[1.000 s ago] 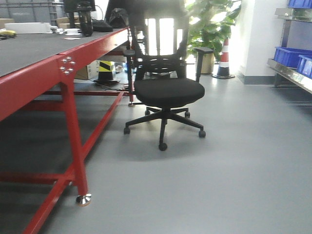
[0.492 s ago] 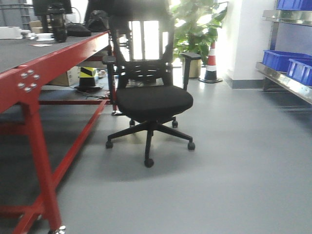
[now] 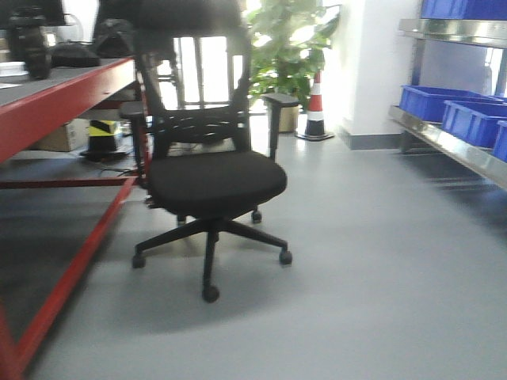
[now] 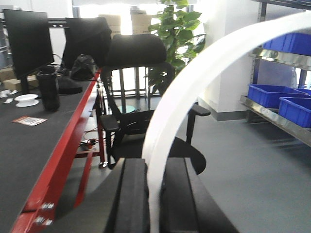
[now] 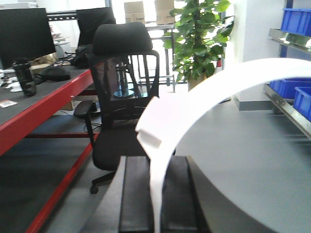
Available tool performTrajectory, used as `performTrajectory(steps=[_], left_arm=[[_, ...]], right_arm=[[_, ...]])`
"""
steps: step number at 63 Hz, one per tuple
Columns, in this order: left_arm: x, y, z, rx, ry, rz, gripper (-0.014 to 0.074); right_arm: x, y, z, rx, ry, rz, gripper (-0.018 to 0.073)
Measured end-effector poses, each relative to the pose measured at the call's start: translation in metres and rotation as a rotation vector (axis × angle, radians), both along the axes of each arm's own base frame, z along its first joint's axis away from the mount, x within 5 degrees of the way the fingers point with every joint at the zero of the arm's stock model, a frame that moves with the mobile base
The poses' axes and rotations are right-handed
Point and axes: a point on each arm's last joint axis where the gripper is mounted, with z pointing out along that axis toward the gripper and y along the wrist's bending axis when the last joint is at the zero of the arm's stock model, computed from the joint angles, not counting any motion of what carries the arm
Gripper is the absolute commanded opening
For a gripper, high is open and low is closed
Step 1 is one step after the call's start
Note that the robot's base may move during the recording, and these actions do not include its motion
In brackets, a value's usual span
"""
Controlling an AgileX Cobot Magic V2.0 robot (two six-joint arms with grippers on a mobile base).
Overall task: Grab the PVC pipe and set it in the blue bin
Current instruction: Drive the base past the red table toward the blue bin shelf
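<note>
In the left wrist view a white curved PVC pipe point(image 4: 194, 82) arcs up and to the right, and my left gripper point(image 4: 154, 167) is shut on its lower end. In the right wrist view my right gripper point(image 5: 156, 162) is likewise shut on a white curved PVC pipe point(image 5: 218, 82), which has a short white fitting point(image 5: 153, 133) just above the fingers. Blue bins point(image 3: 432, 101) sit on a steel shelf at the right; they also show as blue bins point(image 4: 267, 92) in the left wrist view and blue bins point(image 5: 295, 22) in the right wrist view. Neither gripper shows in the front view.
A black office chair point(image 3: 214, 182) stands on the grey floor straight ahead. Along the left runs a red-framed table point(image 3: 71, 87) with a monitor point(image 4: 26, 43) and clutter. A potted plant point(image 3: 289, 47) and a traffic cone point(image 3: 315, 107) stand at the back.
The front view has swung to the right and come closer: the chair and red table slid left in the frame, and the shelf with blue bins came further into view.
</note>
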Motion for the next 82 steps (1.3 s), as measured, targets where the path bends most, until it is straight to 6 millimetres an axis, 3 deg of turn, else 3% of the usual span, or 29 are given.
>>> performTrajectory(steps=[82], left_arm=[[0.0000, 0.0000, 0.0000, 0.000, 0.000, 0.000, -0.0111]], right_arm=[[0.0000, 0.0000, 0.0002, 0.000, -0.002, 0.000, -0.0167]])
